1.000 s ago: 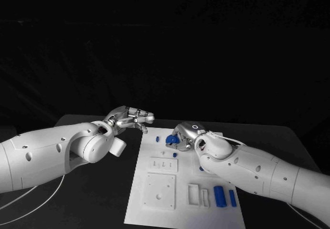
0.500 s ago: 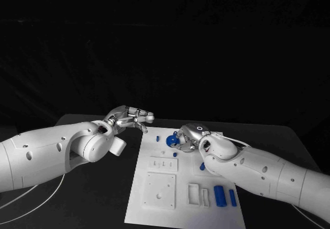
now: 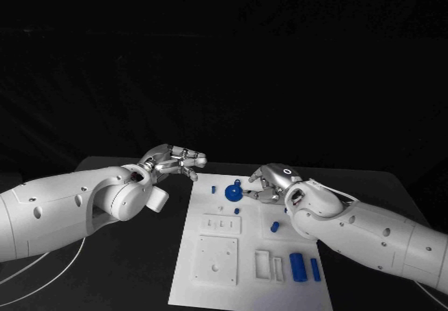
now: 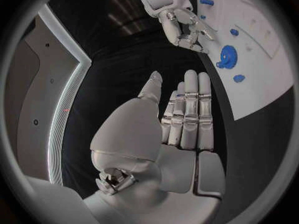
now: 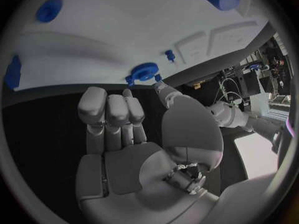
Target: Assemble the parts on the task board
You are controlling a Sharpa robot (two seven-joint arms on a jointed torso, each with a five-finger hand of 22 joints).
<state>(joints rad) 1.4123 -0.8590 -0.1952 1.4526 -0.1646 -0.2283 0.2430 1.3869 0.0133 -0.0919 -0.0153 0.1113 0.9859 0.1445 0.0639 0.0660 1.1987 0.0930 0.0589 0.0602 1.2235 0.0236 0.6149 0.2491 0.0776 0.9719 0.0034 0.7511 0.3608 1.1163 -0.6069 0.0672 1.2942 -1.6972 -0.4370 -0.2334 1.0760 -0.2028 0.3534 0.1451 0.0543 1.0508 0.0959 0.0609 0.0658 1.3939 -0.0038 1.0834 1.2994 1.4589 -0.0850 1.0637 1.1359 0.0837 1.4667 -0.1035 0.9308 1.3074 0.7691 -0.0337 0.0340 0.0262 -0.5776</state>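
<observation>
Currently: right hand (image 3: 268, 183) sits over the far end of the task board (image 3: 250, 285), fingers apart, nothing held; thumb tip close by the blue gear (image 3: 234, 191), contact can't be judged. Gear lies flat on the board's far part, w/ a small blue peg (image 3: 213, 189) just beside it on its left and another small blue piece (image 3: 237, 210) nearer the robot. Blue stub (image 3: 274, 226) mid-board, right side. Two long blue cylinders (image 3: 298, 266) lie side by side near the board's near right corner, beside white slotted blocks (image 3: 270, 264). Left hand (image 3: 175, 159) off the board's far left corner, over the black table (image 3: 112, 272), fingers partly bent and close together, holding nothing.
</observation>
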